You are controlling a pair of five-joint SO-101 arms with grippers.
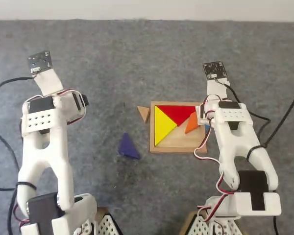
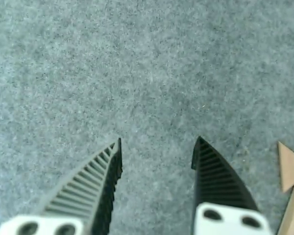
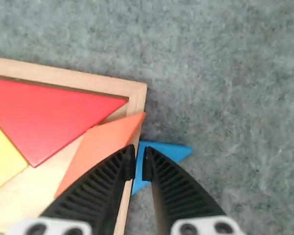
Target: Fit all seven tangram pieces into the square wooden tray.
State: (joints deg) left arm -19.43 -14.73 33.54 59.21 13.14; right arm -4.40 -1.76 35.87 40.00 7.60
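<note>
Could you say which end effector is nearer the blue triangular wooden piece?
Right: the right end effector is beside the blue triangular wooden piece; left end effector far off over carpet.

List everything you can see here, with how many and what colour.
carpet: one, grey, underneath
tray: one, pale wood, on the carpet
yellow triangle: one, yellow, in the tray
red triangle: one, red, in the tray
orange piece: one, orange, in the tray, corner over its rim
blue triangle: one, blue, on carpet outside that rim
tan triangle: one, tan, beside the tray's far left corner
purple triangle: one, purple, left of the tray
left gripper: one, white and black, open over bare carpet
right gripper: one, white and black, shut above the rim
</note>
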